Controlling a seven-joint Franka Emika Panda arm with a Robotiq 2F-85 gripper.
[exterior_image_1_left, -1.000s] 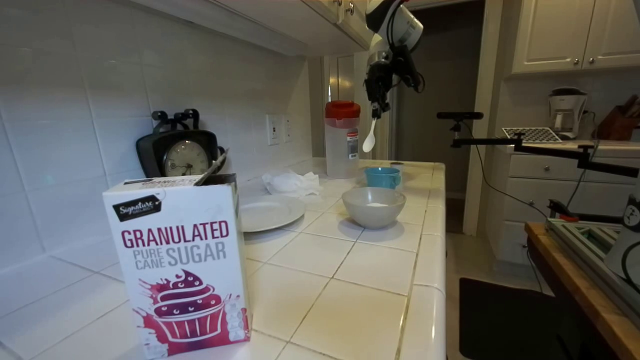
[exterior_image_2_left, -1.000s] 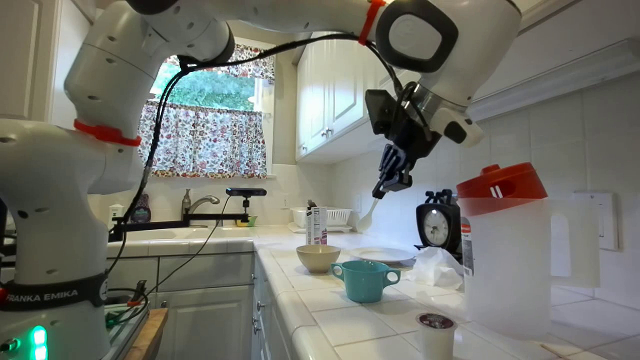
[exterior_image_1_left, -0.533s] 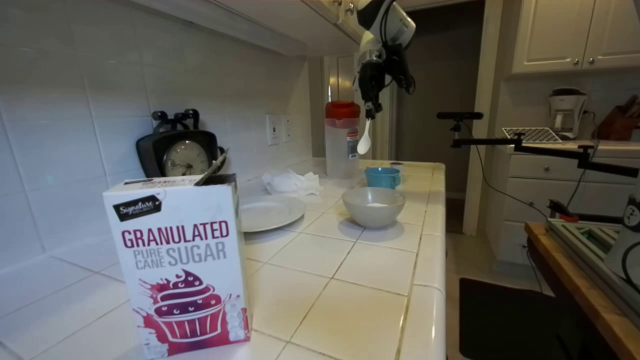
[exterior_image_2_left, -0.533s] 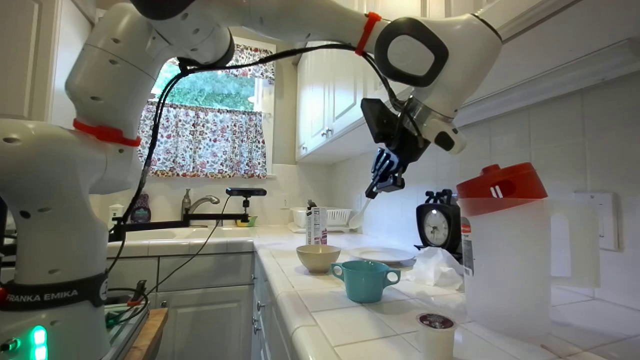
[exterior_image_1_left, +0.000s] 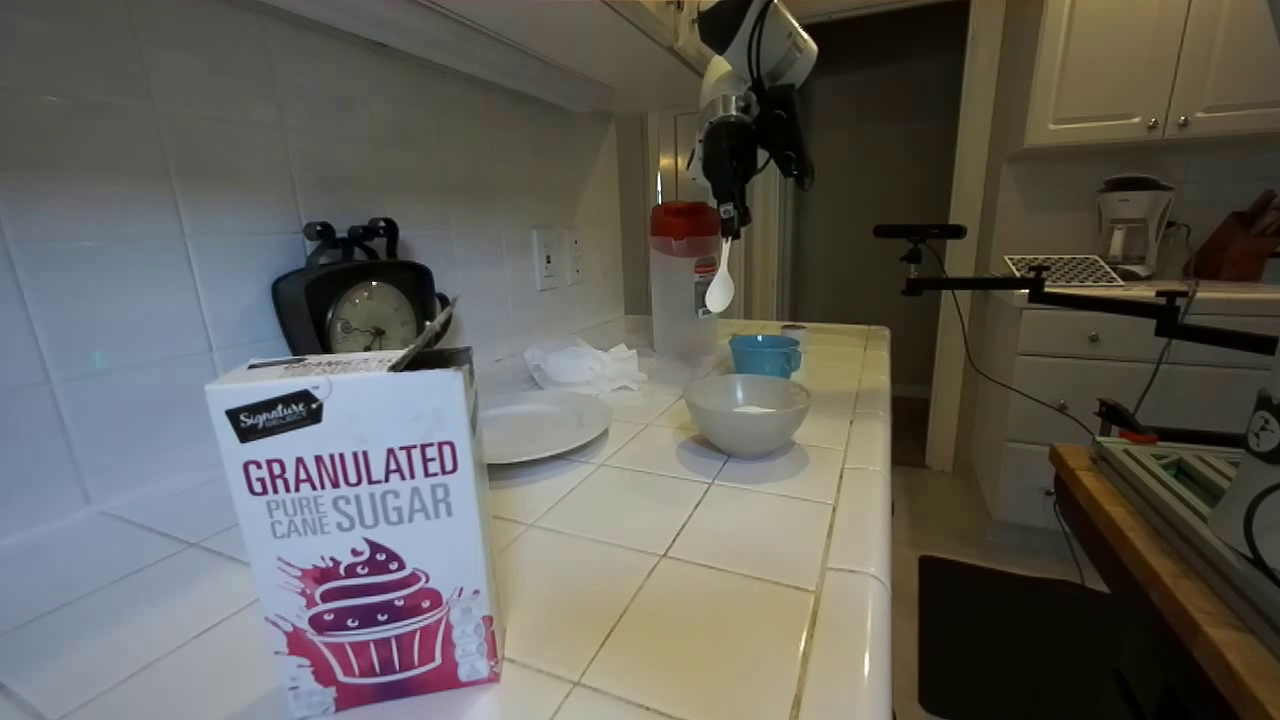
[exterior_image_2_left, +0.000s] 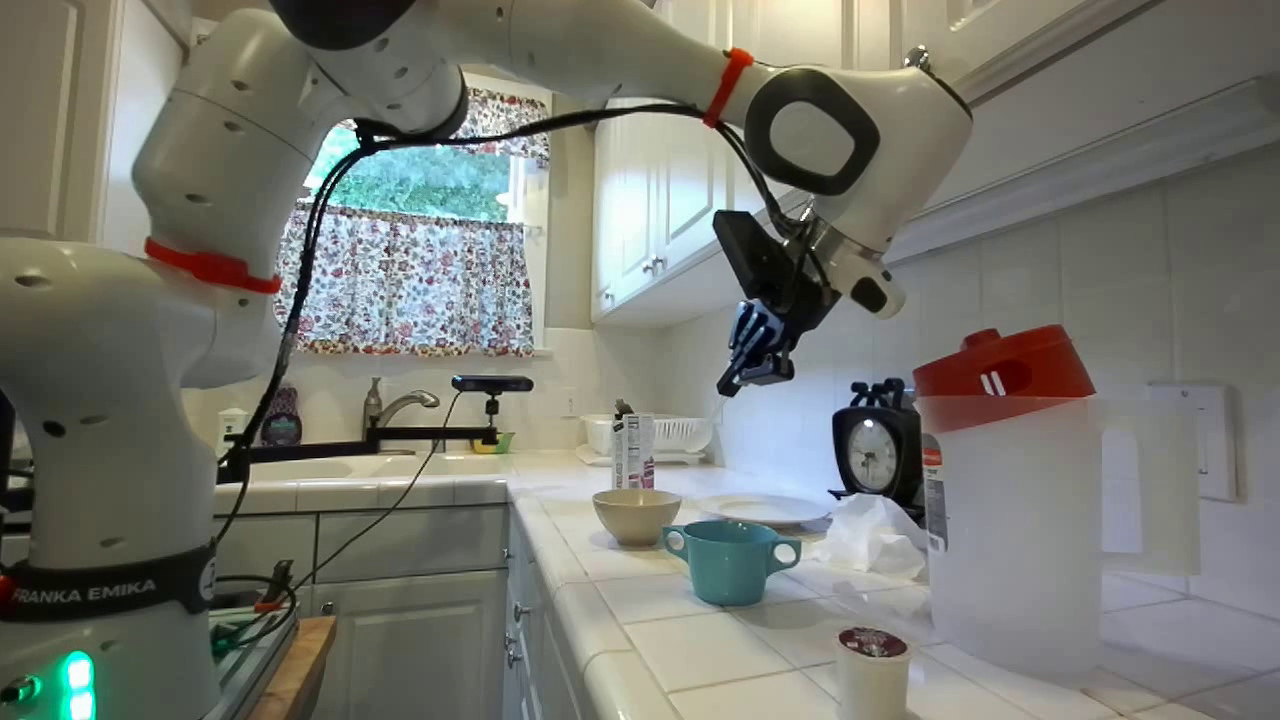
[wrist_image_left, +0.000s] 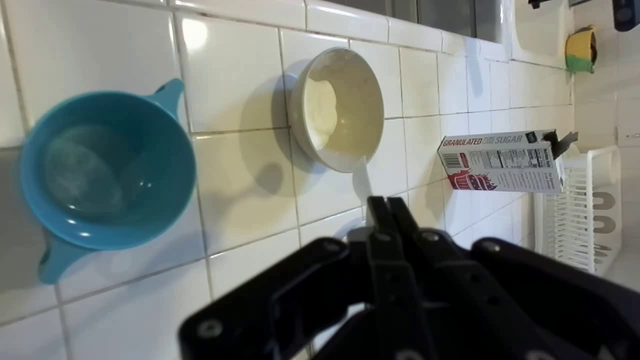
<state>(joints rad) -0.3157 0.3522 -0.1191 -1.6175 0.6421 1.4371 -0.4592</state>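
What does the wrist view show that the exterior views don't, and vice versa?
Only the wrist view shows the bottom inside the blue cup.
Only the exterior views, both of them, show the white arm, red-lidded pitcher and black-framed dial.
All share the cup, bowl, sugar box and black gripper, which holds a white spoon.

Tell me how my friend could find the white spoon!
Start at the long white tiled counter, then look up to the black hand above it. The spoon hangs from that hand, scoop end down. The blue cup and pale bowl stand on the counter, but the spoon is held up in the air.
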